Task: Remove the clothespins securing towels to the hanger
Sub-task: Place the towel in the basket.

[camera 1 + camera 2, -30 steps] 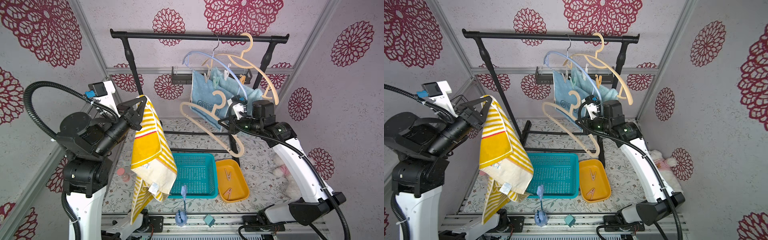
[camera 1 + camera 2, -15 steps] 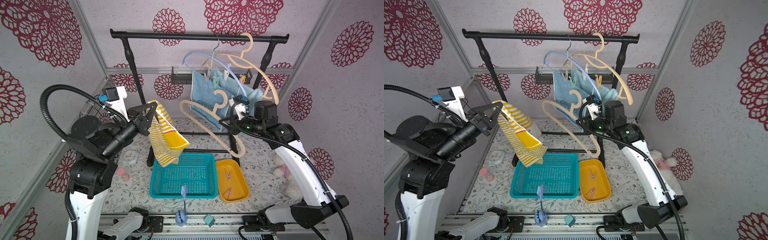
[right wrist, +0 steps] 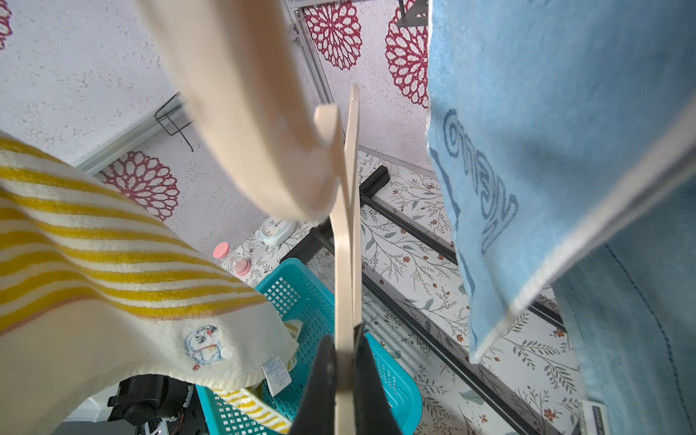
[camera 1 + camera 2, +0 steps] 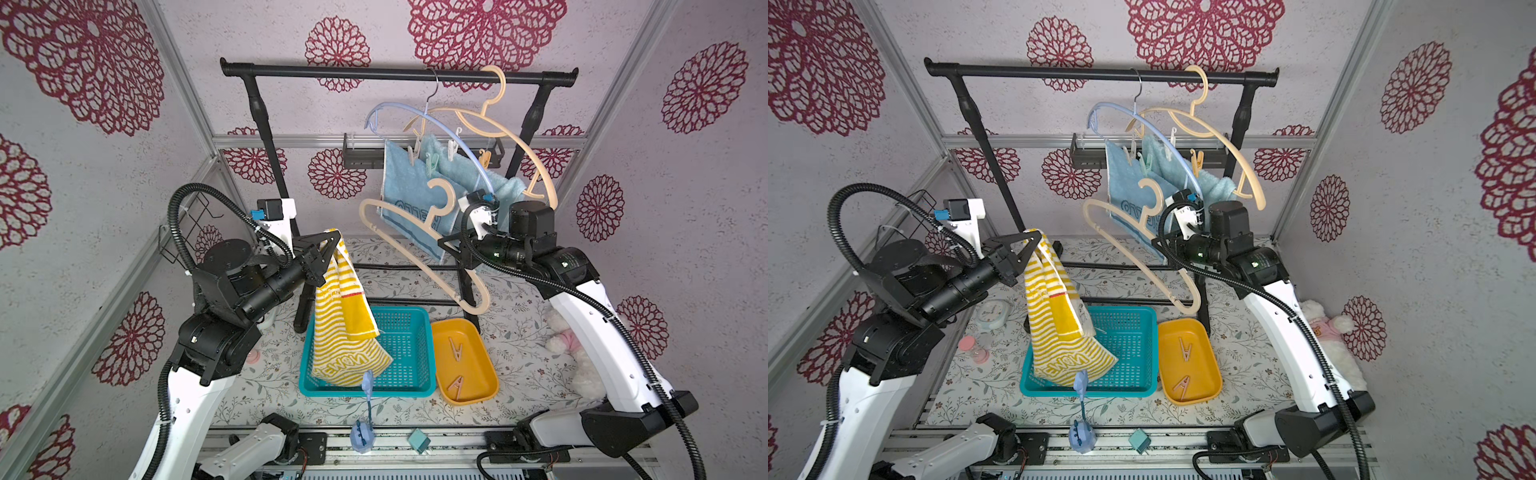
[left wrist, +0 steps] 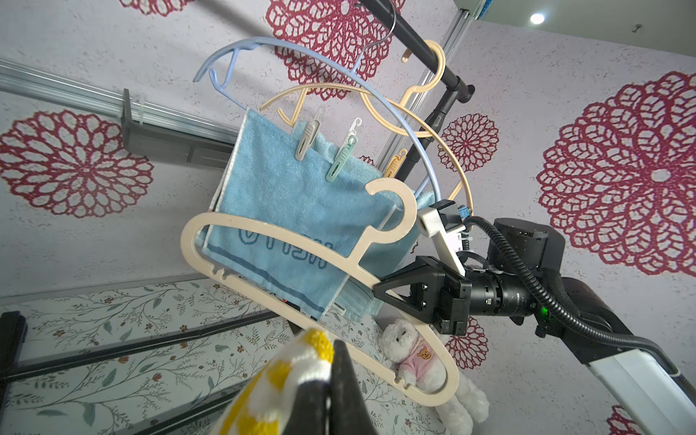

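Left gripper (image 4: 332,246): clenched hard on the top edge of the yellow striped towel (image 4: 338,332), left of centre in both top views. The towel hangs straight down from the jaws. Its lower end is over the teal basket (image 4: 415,357) at lower centre and, by the look of it, already inside.

Change: a second ago I had this towel high and wide at the left of the frame, its tail clear of the basket. Since then the arm has swung in toward centre and dropped, so the cloth is now feeding into the basket.

Right gripper (image 4: 449,250): closed on the loose beige hanger (image 3: 344,263). It is held tilted in mid-air right of centre, in front of the HELLO towel (image 4: 409,187), and has hardly shifted over that second.

Reading: the striped towel is off its hanger with no pins left on it. I judge only the release into the basket is left for this one.

Clothespins (image 4: 456,348): two lie in the orange tray (image 4: 476,368), just right of the basket. I count four more: beige, mint, white and orange. They still pinch the HELLO towel and the plain blue towel (image 4: 461,174) to the hangers on the black rail (image 4: 374,75), upper centre. Most of the job is still up there.
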